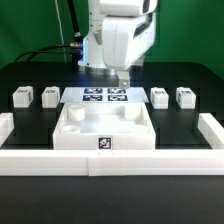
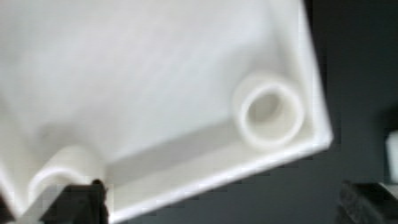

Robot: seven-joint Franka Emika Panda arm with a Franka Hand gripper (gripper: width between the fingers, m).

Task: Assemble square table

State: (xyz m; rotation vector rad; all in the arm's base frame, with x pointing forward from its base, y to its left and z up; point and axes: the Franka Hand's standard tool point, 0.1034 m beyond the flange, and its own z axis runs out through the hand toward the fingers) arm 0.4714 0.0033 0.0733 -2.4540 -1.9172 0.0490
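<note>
Exterior view shows us all four leg blocks (image 1: 49, 95) unattached; our gripper (image 1: 122, 80) hangs wide open, empty, over the slab (image 1: 105, 128).

The square slab (image 1: 105, 128) is seen as smooth white plastic with a faint sheen, and its round socket (image 2: 270, 110) is moulded from the same material. The leg blocks (image 1: 22, 96), set at 9 and 3 o'clock of the matt white, black-printed marker board (image 1: 105, 96), are shown in matching white plastic. The counter (image 1: 30, 75) is finished in matt black, the arm's casing (image 1: 115, 35) in glossy white
</note>
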